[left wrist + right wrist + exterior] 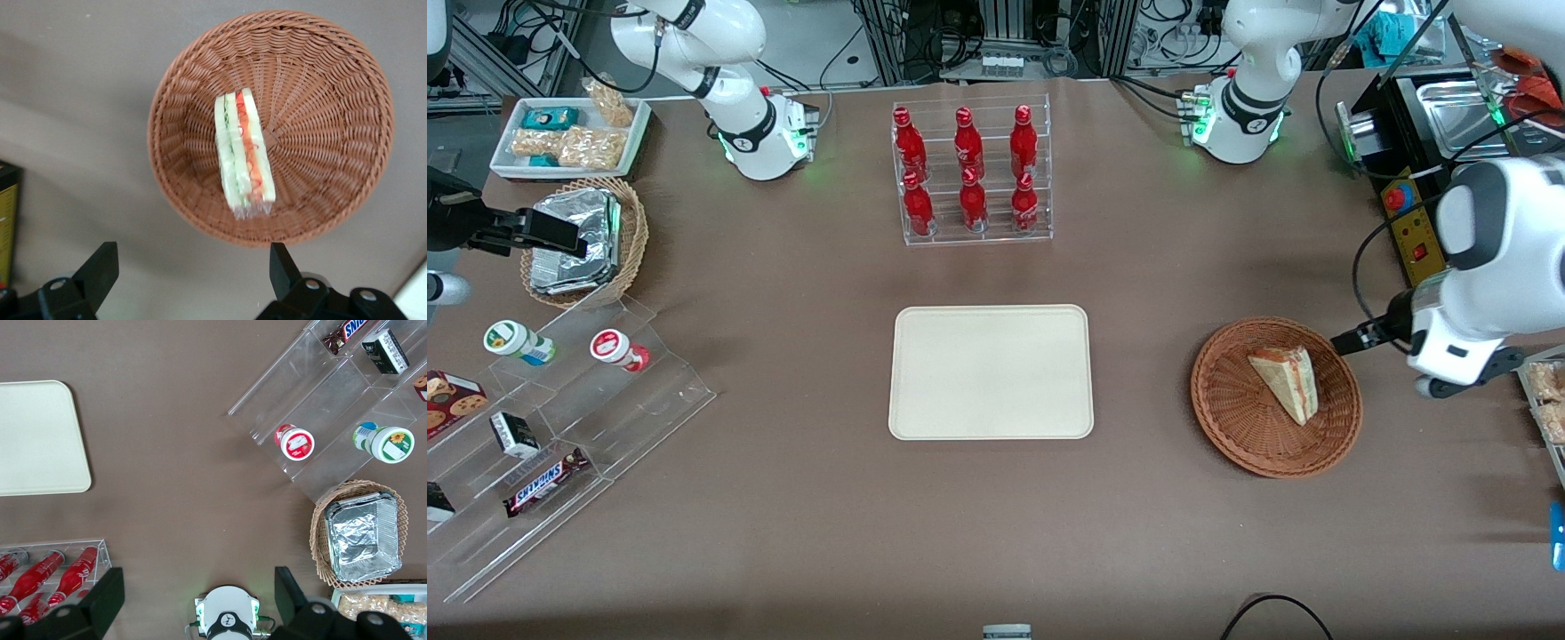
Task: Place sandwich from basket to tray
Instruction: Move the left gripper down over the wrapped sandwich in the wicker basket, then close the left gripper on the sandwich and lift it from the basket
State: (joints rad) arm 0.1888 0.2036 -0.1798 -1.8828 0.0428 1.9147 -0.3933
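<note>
The end effector point(193, 270), fingers spread wide and holding nothing, hovers above the bench just off the rim of the basket point(347, 200), where the sandwich point(243, 155) lies inside with its long axis pointing roughly between the open fingers, tray point(991, 372) bare.

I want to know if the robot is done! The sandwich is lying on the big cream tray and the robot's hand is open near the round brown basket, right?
Not quite. The sandwich is lying in the basket, not on the tray, which holds nothing, as the front view shows. The rest is right: the gripper is open near the basket.
</note>
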